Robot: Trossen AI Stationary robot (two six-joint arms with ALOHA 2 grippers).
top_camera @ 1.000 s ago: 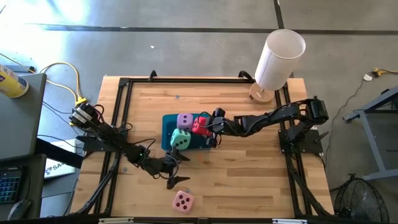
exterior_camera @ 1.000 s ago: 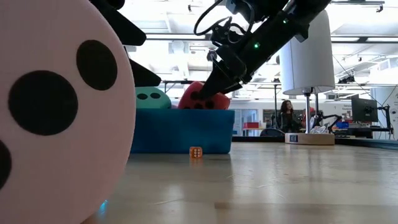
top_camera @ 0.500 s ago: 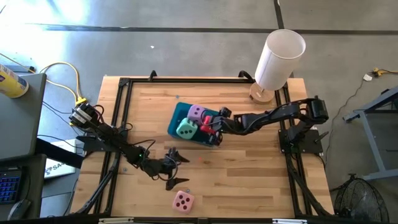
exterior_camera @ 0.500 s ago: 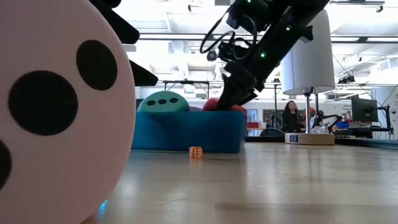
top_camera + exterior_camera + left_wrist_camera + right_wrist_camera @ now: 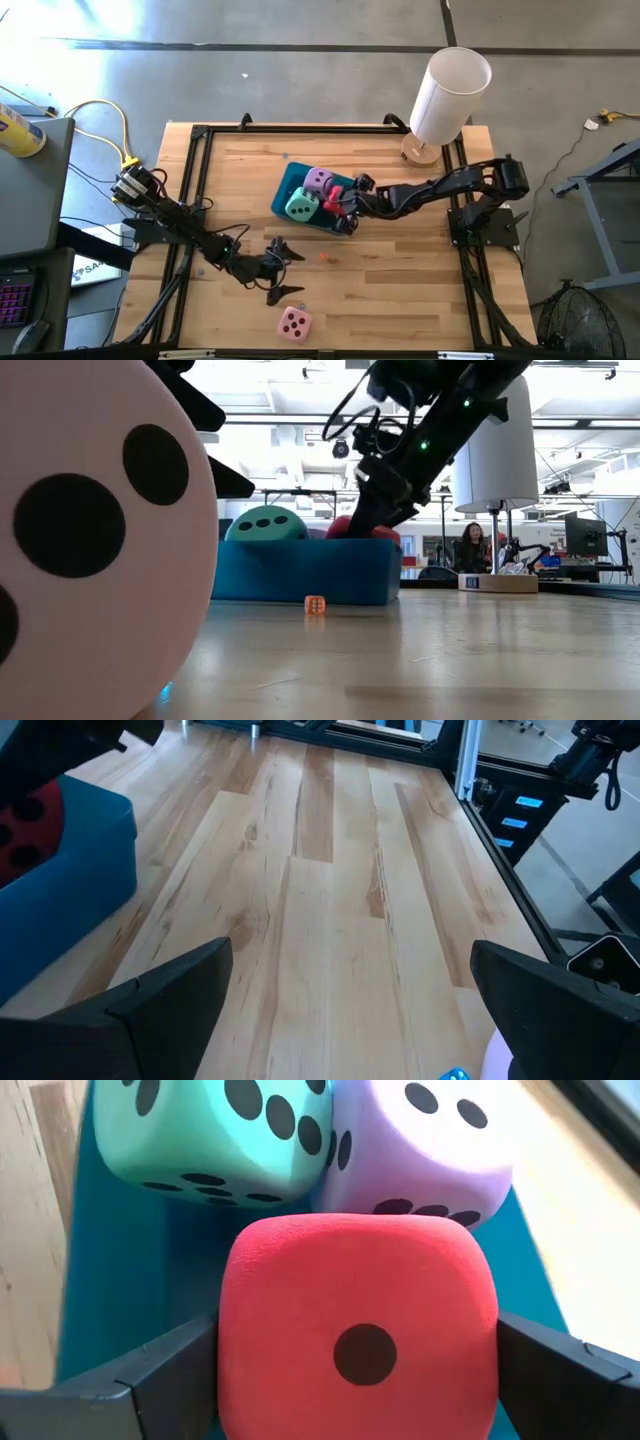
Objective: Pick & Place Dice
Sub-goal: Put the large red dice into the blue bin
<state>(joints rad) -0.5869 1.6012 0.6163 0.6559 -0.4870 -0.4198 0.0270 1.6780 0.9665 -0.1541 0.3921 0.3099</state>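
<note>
Jaws of the right gripper (image 5: 345,204) are standing wide around the red die (image 5: 331,199), flanking it inside the teal tray (image 5: 287,181), while the left gripper (image 5: 282,268), jaws spread and holding nothing, is hovering over bare worktop (image 5: 400,290) near the pink die (image 5: 294,323). From above, the mint green die (image 5: 301,206) and the lilac die (image 5: 318,182) are sitting side by side in the tray, so three of four appear delivered, with the pink one lying alone near the front edge and waiting for pickup. At table height, the pink die (image 5: 95,540) is filling the foreground, and the tray (image 5: 300,572) is showing the green die (image 5: 265,524) and a sliver of red above its rim beneath the right arm. Past the left wrist, planks, a small blue die and the edge of the pink die are appearing between open fingers (image 5: 150,1010), with a tray corner off to the left. Past the right wrist, the red die (image 5: 360,1340) is facing the camera one pip forward, sitting square between the fingers (image 5: 165,1375), close against its two neighbours; being a cube, it is offering no long axis.
</note>
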